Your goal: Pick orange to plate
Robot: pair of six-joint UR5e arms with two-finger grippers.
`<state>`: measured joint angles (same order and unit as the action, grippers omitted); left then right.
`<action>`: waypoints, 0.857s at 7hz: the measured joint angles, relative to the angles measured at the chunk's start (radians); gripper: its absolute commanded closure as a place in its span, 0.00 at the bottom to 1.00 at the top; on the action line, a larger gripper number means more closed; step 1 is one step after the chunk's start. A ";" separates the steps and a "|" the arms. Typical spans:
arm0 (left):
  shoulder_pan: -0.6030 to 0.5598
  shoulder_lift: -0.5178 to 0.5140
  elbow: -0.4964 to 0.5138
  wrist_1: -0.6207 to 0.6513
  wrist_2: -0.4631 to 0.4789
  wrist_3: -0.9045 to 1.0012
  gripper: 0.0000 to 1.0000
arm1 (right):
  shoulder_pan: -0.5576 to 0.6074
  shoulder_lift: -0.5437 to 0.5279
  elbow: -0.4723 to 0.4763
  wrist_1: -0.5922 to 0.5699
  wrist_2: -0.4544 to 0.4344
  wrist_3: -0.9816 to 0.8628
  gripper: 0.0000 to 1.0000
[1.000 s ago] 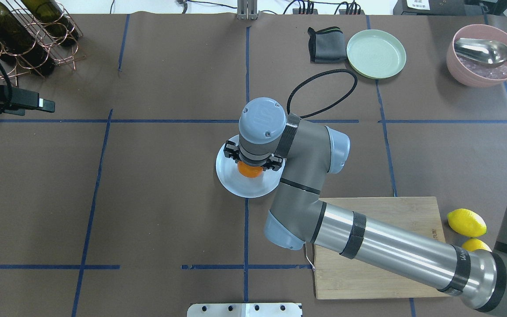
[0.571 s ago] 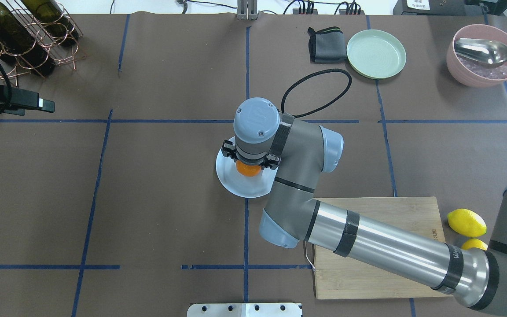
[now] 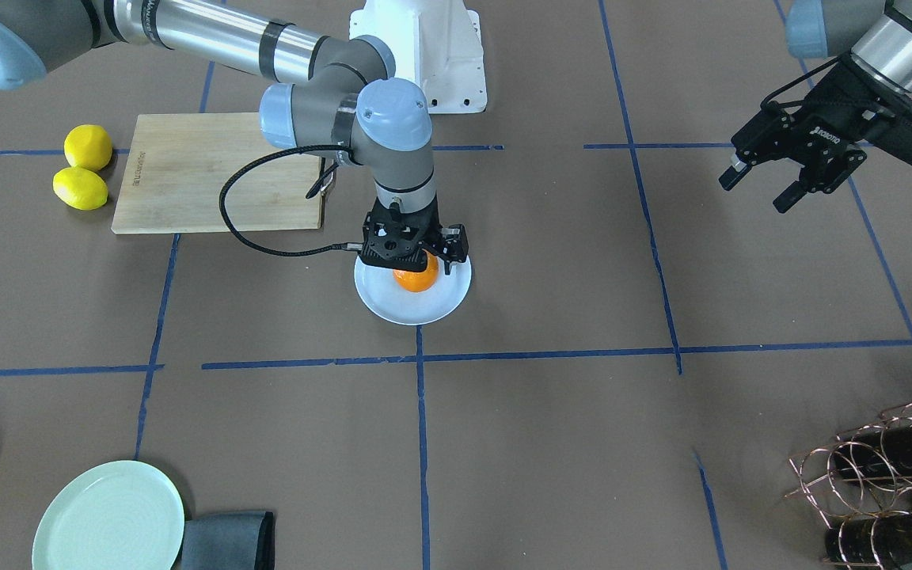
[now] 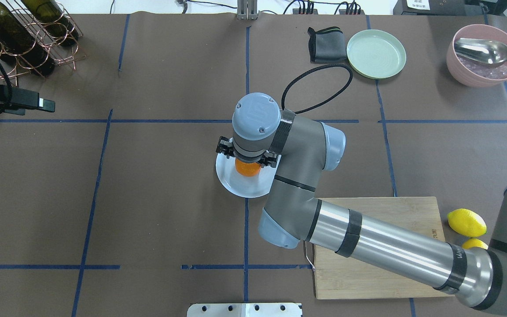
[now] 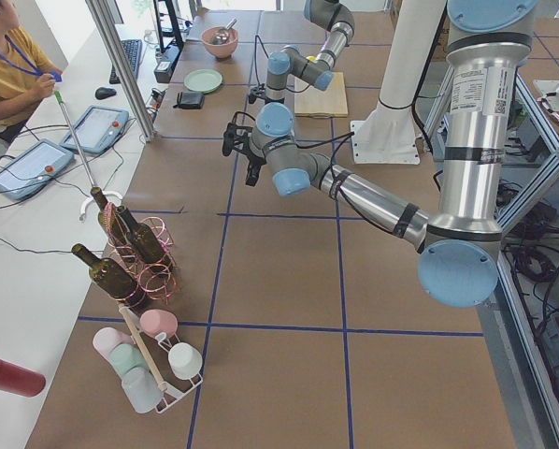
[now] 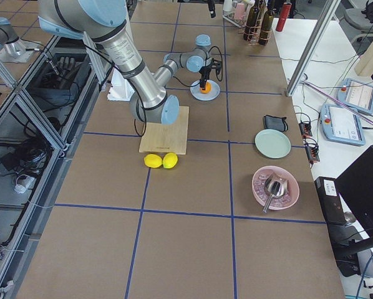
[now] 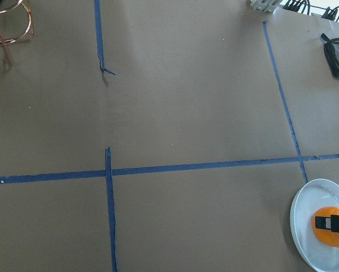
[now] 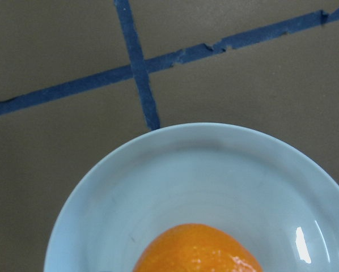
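The orange (image 3: 415, 280) lies on the white plate (image 3: 412, 313) in the middle of the table. My right gripper (image 3: 411, 267) hangs straight down over the orange (image 4: 248, 170), open, with its black fingers (image 3: 447, 264) standing on either side of the fruit. In the right wrist view the orange (image 8: 198, 252) rests low on the plate (image 8: 175, 170), and no finger shows there. From the left wrist view one black finger crosses in front of the orange (image 7: 331, 237) on the plate (image 7: 310, 226). My left gripper (image 3: 758, 190) hovers open and empty, far off near the wine rack.
A wooden cutting board (image 4: 385, 220) lies under my right forearm, with two lemons (image 4: 466, 222) beside it. A pale green plate (image 4: 376, 53), a grey cloth (image 4: 326, 45) and a pink bowl with a spoon (image 4: 484, 55) sit at the far right. A copper wine rack (image 4: 24, 31) stands far left.
My right wrist and gripper have shifted a little left and away over the plate, while the orange has stayed in the same spot. The left arm has not moved.
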<state>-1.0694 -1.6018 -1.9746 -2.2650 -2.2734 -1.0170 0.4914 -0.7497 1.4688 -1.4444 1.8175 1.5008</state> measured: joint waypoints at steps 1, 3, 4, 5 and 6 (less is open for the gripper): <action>-0.001 0.000 0.000 0.000 0.000 0.001 0.00 | 0.010 -0.073 0.174 -0.062 0.006 0.000 0.00; -0.004 0.020 0.009 0.002 0.000 0.088 0.00 | 0.099 -0.250 0.449 -0.119 0.108 -0.018 0.00; -0.022 0.058 0.022 0.003 0.000 0.214 0.00 | 0.198 -0.340 0.497 -0.125 0.233 -0.097 0.00; -0.057 0.094 0.051 0.009 0.000 0.378 0.00 | 0.305 -0.435 0.514 -0.127 0.338 -0.248 0.00; -0.105 0.119 0.088 0.045 0.000 0.574 0.00 | 0.416 -0.536 0.517 -0.128 0.415 -0.443 0.00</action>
<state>-1.1744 -1.4824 -1.8863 -2.2199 -2.2733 -0.4431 0.9072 -1.2860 1.9861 -1.5725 2.2322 1.0579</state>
